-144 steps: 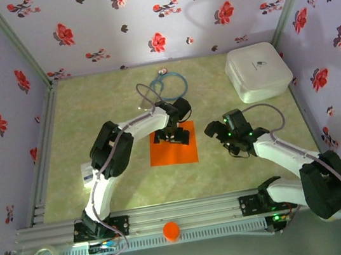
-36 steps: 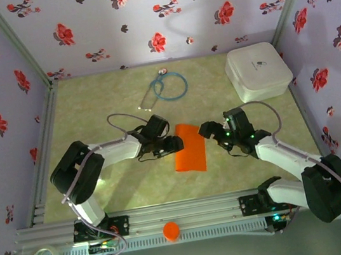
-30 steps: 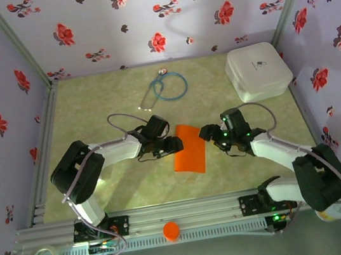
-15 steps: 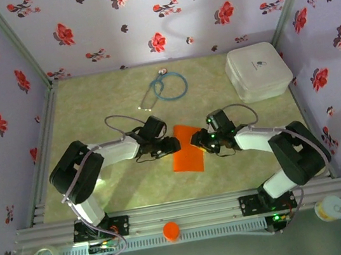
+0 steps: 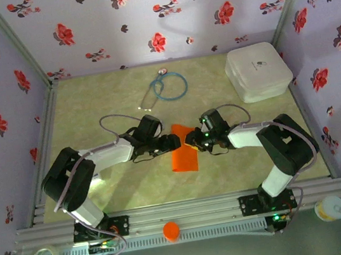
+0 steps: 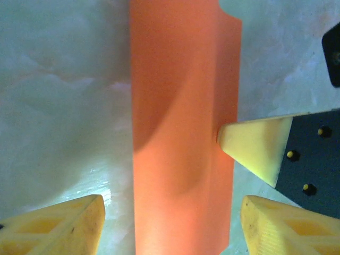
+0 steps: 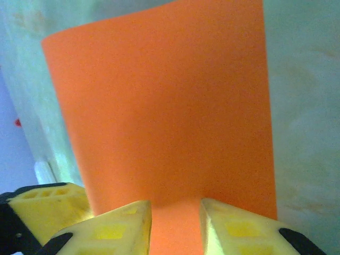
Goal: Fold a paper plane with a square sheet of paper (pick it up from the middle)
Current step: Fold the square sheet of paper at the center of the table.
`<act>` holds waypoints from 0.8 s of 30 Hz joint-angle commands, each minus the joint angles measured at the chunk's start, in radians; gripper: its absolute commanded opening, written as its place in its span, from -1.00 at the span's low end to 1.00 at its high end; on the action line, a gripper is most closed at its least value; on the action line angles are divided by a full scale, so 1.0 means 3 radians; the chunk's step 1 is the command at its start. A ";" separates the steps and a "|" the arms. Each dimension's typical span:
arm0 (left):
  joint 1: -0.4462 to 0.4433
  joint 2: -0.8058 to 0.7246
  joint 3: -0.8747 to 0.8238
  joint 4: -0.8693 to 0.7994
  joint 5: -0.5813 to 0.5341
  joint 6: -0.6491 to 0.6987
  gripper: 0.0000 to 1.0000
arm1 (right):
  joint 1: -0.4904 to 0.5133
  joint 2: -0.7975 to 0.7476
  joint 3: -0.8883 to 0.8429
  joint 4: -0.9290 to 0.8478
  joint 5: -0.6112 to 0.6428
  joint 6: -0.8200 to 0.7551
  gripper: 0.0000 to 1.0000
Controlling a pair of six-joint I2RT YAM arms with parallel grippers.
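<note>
The sheet of paper [image 5: 184,154] lies on the table [image 5: 90,107] between left hand [image 5: 173,142] and right hand [image 5: 190,141], stethoscope [image 5: 171,87] behind it.

Your left arm [image 5: 107,155] and right arm [image 5: 249,136] match: white links between bulky black joint housings, each on a black base at the surface's [image 5: 90,107] 6 o'clock edge, one toward 7, one toward 5. A thin grey cable [image 5: 108,120] loops off each forearm. Green lights [image 5: 206,133] glow at the right wrist. The left gripper [image 6: 172,212] and right gripper [image 7: 175,210] carry pale yellow wedge fingers [image 6: 58,226]; black plates [image 6: 311,159] with small brass screws back the right ones.
</note>
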 commanded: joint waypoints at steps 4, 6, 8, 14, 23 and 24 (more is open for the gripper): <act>0.0021 0.0195 0.0188 -0.0196 0.0133 0.0212 0.37 | 0.0017 0.0066 -0.0040 0.0258 -0.0083 0.0151 -0.38; 0.0022 0.0254 0.0244 -0.0217 0.0184 0.0237 0.36 | 0.0018 0.0073 -0.0045 0.0270 -0.0081 0.0157 -0.38; 0.0021 0.0309 0.0306 -0.0274 0.0192 0.0271 0.35 | 0.0018 0.0076 -0.0050 0.0303 -0.0097 0.0169 -0.38; 0.0021 0.0481 0.0482 -0.0562 0.0150 0.0406 0.24 | 0.0013 0.0064 -0.0074 0.0352 -0.0098 0.0195 -0.38; 0.0055 0.0424 0.0421 -0.0740 -0.0098 0.0421 0.06 | -0.0066 -0.0395 -0.0086 -0.0236 0.0273 -0.0056 -0.31; 0.0066 0.0400 0.0410 -0.0737 -0.0095 0.0419 0.06 | -0.0083 -0.0463 -0.0096 -0.0296 0.0310 -0.0081 -0.31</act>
